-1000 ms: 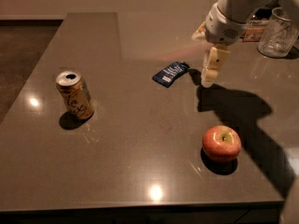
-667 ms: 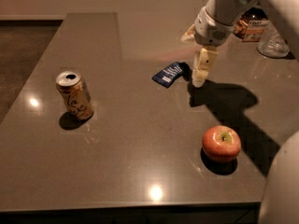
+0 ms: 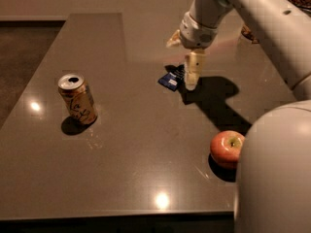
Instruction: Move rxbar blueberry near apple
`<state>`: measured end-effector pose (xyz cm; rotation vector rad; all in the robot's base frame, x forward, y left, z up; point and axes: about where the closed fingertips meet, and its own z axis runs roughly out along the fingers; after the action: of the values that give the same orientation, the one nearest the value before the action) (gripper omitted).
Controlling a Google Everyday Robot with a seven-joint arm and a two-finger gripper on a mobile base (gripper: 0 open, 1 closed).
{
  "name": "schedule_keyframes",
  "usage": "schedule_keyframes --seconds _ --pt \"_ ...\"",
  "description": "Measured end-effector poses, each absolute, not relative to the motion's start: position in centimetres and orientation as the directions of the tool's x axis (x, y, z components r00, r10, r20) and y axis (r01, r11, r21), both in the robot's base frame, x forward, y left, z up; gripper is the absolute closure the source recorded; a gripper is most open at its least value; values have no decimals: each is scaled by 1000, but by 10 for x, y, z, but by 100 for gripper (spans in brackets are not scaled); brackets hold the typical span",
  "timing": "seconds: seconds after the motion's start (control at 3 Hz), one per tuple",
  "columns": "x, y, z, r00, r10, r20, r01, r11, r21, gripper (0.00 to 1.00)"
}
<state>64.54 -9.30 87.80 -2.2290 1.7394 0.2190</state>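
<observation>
The rxbar blueberry (image 3: 171, 80), a small flat dark-blue wrapper, lies on the brown table (image 3: 136, 169) at centre back. My gripper (image 3: 185, 75) is right over its right end, one pale finger (image 3: 192, 71) pointing down beside the bar but still several centimetres above it. The jaws stand apart and hold nothing. The apple (image 3: 227, 148), red-orange with a yellowish top, sits at the front right, well apart from the bar and partly behind my arm (image 3: 272, 178).
A gold drink can (image 3: 77, 98) stands upright at the left. My arm's pale body fills the right foreground and its upper link crosses the top right. Some objects (image 3: 247, 33) sit at the table's far right, mostly hidden. The table's front edge is near the bottom.
My gripper has moved left and down, from right of the bar to above its right end. The bar, apple and can have not moved.
</observation>
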Motion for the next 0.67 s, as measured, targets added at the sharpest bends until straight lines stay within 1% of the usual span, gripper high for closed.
schedule_keyframes --seconds 0.33,0.67 --pt "651 -83 865 300 -910 -287 -953 -275 -125 0" --pt "657 -84 853 317 -913 -256 -948 -299 -108 13"
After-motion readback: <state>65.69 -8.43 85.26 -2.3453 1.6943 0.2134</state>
